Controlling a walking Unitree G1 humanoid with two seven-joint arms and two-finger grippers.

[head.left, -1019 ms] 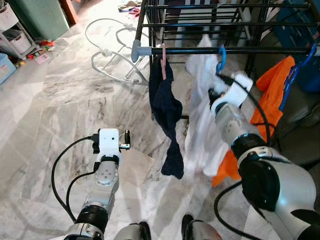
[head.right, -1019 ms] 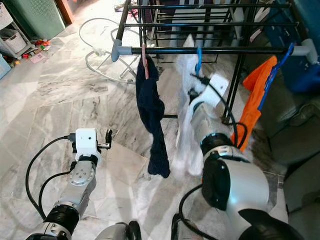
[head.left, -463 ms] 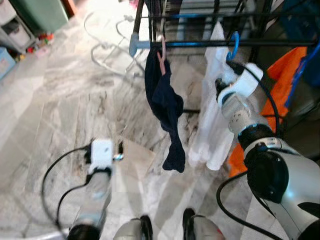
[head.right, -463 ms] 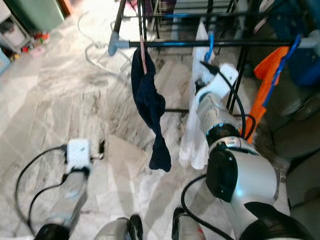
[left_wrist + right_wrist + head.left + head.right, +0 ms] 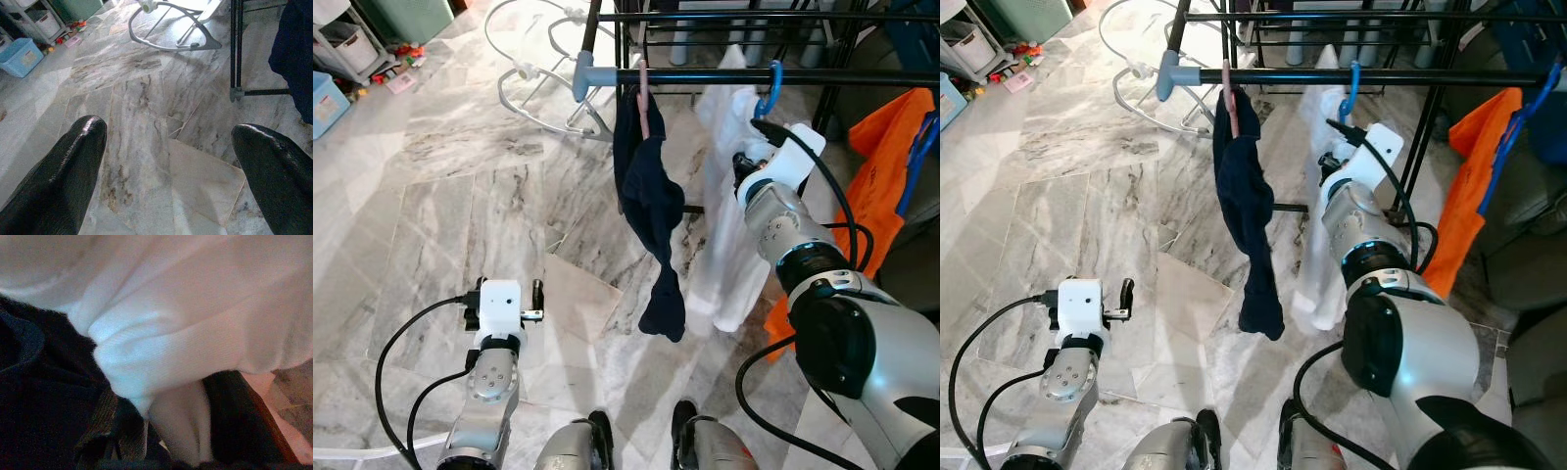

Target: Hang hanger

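1. Pulling your right end effector [image 5: 741,174] away may drag the blue hanger [image 5: 767,90], hooked on the rail [image 5: 705,75], off; its grip hides in the white garment [image 5: 720,245].
2. Swinging the left end effector [image 5: 168,147], spread and empty, risks snagging the dark garment [image 5: 651,211].

Garments [image 5: 651,211] on rail [image 5: 754,75]; right claw [image 5: 740,171] in front.

Floor [image 5: 431,196]: polished grey-veined marble tiles, glossy. Drying rack rail [image 5: 862,76]: matt black metal w/ grey plastic end cap [image 5: 584,74]. Blue hanger hook [image 5: 770,88]: smooth plastic. White garment [image 5: 720,245]: soft knit cloth, fine ribbing close up. Navy garment [image 5: 651,211]: matt cloth. Orange garment [image 5: 871,176]: thin cloth. Left gripper [image 5: 168,171] fingers [image 5: 63,181]: glossy black plastic/rubber. Right arm shell [image 5: 862,362]: smooth silver, semi-gloss.
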